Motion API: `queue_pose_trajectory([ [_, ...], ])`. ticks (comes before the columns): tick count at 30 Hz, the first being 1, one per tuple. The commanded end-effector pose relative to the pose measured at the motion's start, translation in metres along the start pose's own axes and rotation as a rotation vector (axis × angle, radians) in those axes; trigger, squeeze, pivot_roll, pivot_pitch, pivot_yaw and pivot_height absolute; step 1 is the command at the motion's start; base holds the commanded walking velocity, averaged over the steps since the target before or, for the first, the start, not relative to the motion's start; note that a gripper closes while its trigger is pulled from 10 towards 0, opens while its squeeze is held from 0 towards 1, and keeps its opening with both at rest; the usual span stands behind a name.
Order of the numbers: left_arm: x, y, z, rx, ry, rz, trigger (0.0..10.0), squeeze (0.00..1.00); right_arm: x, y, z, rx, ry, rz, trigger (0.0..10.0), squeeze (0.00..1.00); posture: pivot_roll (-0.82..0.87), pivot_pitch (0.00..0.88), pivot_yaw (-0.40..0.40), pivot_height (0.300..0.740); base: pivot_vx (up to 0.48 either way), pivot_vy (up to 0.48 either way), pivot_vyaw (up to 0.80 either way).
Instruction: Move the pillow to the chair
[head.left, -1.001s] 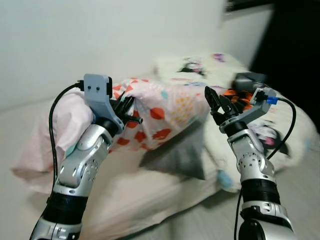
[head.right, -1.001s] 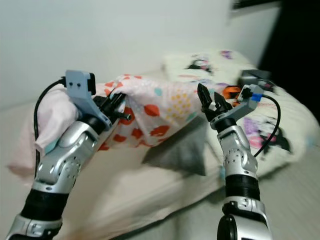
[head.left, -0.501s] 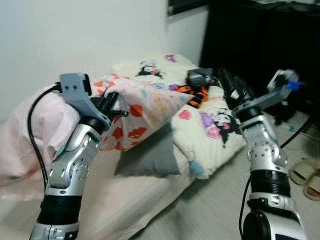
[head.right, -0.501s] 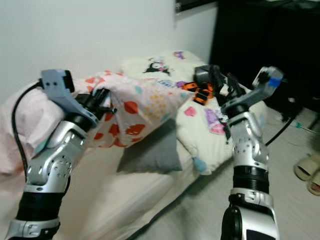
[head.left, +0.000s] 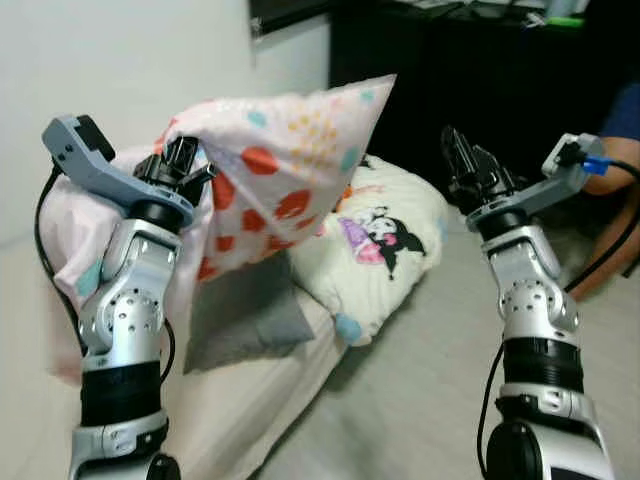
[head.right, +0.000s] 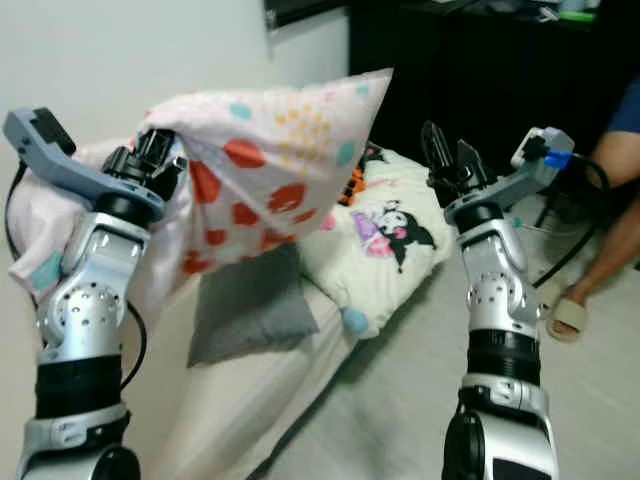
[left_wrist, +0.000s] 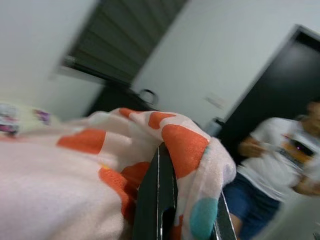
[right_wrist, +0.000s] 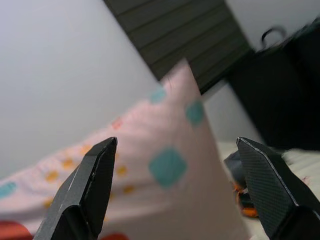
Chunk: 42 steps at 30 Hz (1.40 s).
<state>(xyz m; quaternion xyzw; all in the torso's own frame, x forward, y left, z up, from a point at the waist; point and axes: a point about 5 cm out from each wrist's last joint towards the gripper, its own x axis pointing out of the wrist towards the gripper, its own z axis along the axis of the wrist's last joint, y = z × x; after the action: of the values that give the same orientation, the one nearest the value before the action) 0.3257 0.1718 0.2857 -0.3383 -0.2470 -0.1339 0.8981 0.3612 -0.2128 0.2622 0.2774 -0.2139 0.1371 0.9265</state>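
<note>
White walls meet black furniture behind a low bed (head.left: 250, 400) whose outer edge runs beside pale flooring. Above the bed's middle, the left gripper (head.left: 180, 165) has its black fingers clamped on an edge of the pillow (head.left: 285, 165), a pale pink case with red, orange and teal spots, which hangs lifted with its far corner pointing up. Beneath it a grey cushion (head.left: 245, 315) lies near the bed's edge, and a white cartoon-print pillow (head.left: 385, 250) rests at the bed's far corner. The right gripper (head.left: 470, 170) is raised beside the pillow without touching it, fingers spread apart. A standing person (head.right: 615, 190) shows at the room's right side
</note>
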Motion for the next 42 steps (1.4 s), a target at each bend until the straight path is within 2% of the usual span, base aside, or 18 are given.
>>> queue_pose_trajectory([
  [1,0.000,-0.013,0.009,-0.009,-0.051,-0.094,10.0,0.00,-0.001,0.001,-0.005,0.009,0.014,-0.007,10.0,0.00,-0.01,0.079,0.026,0.718,0.000,0.000,-0.79],
  [6,-0.008,-0.013,-0.006,-0.039,0.007,-0.134,10.0,0.00,-0.005,-0.002,-0.011,-0.004,0.047,-0.019,10.0,0.00,-0.01,0.081,0.023,0.718,0.000,0.000,-0.80],
  [18,-0.014,-0.018,-0.017,-0.058,0.080,-0.200,10.0,0.00,-0.009,-0.005,-0.016,-0.018,0.082,-0.033,10.0,0.00,-0.01,0.070,0.022,0.718,0.000,0.000,-0.80],
  [21,-0.015,-0.019,-0.023,-0.013,0.109,-0.218,10.0,0.00,-0.010,-0.005,-0.020,-0.029,0.101,-0.035,10.0,0.00,-0.01,0.069,0.022,0.718,0.000,0.000,-0.80],
  [23,-0.017,-0.019,-0.030,0.045,0.140,-0.227,10.0,0.00,-0.011,-0.005,-0.024,-0.039,0.117,-0.037,10.0,0.00,-0.01,0.075,0.021,0.718,0.000,0.000,-0.80],
  [25,-0.017,-0.019,-0.030,0.045,0.140,-0.227,10.0,0.00,-0.011,-0.005,-0.024,-0.039,0.117,-0.037,10.0,0.00,-0.01,0.075,0.021,0.718,0.000,0.000,-0.80],
  [30,-0.023,-0.016,-0.042,0.139,0.197,-0.209,10.0,0.00,-0.016,-0.005,-0.033,-0.054,0.149,-0.050,10.0,0.00,0.00,0.086,0.018,0.718,0.000,0.000,-0.80],
  [42,-0.020,-0.016,-0.045,0.221,0.197,-0.193,10.0,0.00,-0.013,-0.006,-0.037,-0.080,0.179,-0.069,10.0,0.00,0.00,0.086,0.008,0.718,0.000,0.000,-0.80],
])
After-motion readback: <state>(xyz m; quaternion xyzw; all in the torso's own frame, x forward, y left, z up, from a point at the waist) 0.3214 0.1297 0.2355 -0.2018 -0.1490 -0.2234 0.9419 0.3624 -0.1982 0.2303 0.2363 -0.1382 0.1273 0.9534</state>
